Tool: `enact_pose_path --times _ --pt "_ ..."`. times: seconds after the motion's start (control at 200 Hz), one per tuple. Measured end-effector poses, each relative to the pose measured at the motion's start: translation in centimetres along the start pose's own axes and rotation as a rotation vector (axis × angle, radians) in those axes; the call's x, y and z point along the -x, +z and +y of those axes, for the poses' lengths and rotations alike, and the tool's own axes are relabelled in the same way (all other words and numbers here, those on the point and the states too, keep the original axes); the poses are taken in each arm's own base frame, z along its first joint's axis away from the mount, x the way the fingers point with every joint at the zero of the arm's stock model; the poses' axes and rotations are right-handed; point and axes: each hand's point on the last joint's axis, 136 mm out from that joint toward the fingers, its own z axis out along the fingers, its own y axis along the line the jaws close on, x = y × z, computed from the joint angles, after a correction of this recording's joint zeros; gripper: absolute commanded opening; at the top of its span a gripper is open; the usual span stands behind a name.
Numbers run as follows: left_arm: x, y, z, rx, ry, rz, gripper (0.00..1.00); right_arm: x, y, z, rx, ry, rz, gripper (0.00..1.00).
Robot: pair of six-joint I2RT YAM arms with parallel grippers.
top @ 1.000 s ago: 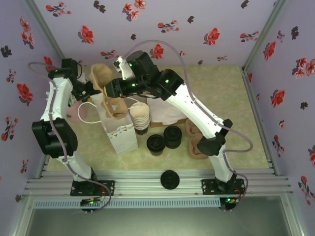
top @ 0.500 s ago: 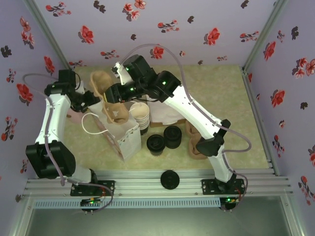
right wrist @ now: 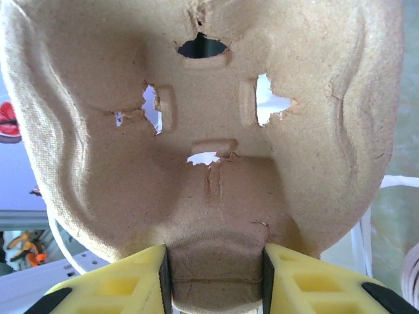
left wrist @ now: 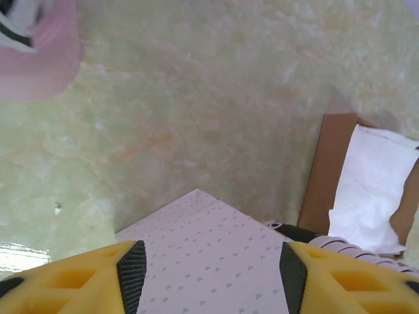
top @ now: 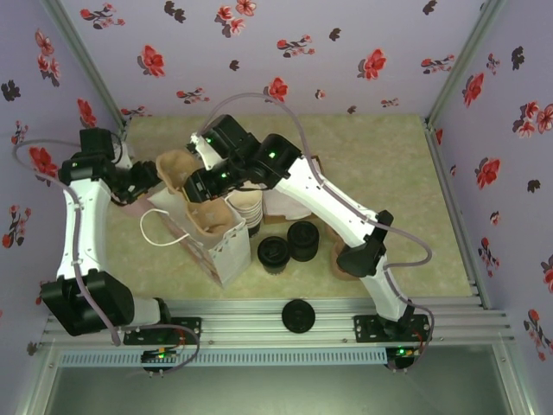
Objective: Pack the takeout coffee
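In the right wrist view the pulp carrier (right wrist: 209, 131) is running off the top and side edges and blocking most of what lies behind it. From above, the right arm (top: 320, 194) is covering part of the cup stack (top: 245, 207), and the carrier is hiding the mouth of the paper bag (top: 226, 251). The left fingers (left wrist: 78, 281) and a pink object (left wrist: 39, 65) are being cropped by the left wrist view's edges.

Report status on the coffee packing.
Right fingers shut on carrier, at bag mouth. Left fingers open at bag. Coffee on table, untouched, beside lids.
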Motion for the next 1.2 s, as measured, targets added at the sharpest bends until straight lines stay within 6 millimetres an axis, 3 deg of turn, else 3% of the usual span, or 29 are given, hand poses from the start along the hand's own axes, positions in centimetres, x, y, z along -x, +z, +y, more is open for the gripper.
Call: enact_pose_path --times 0.32,0.63,0.92,1.195 --pt "0.3 -3.2 -0.4 -0.068 -0.032 -0.082 0.68 -1.6 0.4 0.2 -0.051 -0.067 0.039 0.38" --pt "-0.4 -6.2 -1.2 -0.113 -0.025 -0.145 0.67 -2.3 1.3 -1.1 -0.111 -0.088 0.066 0.37" --pt "-1.3 -7.6 -1.7 -0.134 -0.013 -0.166 0.59 -3.3 3.1 -1.9 -0.135 -0.095 0.111 0.37" --pt "-3.5 -8.1 -1.4 -0.146 -0.009 -0.168 0.58 -3.7 3.8 -2.7 -0.16 -0.091 0.128 0.36"
